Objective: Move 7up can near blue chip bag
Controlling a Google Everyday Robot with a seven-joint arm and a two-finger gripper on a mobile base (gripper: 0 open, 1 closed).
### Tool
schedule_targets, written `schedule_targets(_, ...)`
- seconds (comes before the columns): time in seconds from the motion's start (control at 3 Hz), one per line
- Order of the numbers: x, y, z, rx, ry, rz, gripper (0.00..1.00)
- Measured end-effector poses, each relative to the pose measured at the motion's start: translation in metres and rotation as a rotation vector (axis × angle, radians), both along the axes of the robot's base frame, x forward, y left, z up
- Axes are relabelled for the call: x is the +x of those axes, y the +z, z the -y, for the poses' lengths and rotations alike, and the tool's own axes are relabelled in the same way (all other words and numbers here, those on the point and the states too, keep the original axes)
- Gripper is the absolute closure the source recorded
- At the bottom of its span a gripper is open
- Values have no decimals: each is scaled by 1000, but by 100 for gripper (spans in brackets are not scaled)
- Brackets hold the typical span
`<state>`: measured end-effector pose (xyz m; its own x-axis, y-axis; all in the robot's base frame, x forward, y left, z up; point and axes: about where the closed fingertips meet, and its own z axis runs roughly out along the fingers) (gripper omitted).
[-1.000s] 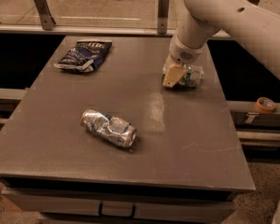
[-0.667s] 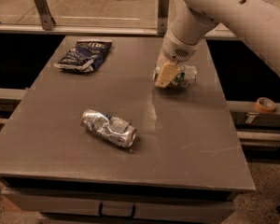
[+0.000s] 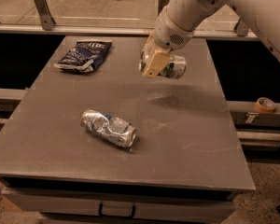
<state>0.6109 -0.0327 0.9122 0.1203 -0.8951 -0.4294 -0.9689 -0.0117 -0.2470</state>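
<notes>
My gripper (image 3: 155, 63) is shut on the 7up can (image 3: 171, 67), a silver-white can with green markings, and holds it on its side above the table's far middle. The blue chip bag (image 3: 84, 56), crumpled navy foil with white lettering, lies at the far left of the table (image 3: 186, 139), well to the left of the held can. Part of the can is hidden behind the tan fingers (image 3: 154, 64).
A crushed silver can with blue markings (image 3: 109, 128) lies on its side near the table's middle left. A roll of tape (image 3: 264, 104) sits on a ledge at the right. A rail and glass run behind the table.
My gripper has lifted the 7up can off the table and carried it left, toward the chip bag. The crushed can and the bag have not moved.
</notes>
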Motion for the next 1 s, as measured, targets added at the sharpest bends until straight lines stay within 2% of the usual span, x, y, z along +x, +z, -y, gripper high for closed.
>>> schedule_targets(0.33,-2,9,-18,68,26,23,100)
schedule_targets(0.67,5,33,-46,207,73,99,100)
schedule_targets(1.0,24,75,-69,421,125,217,100)
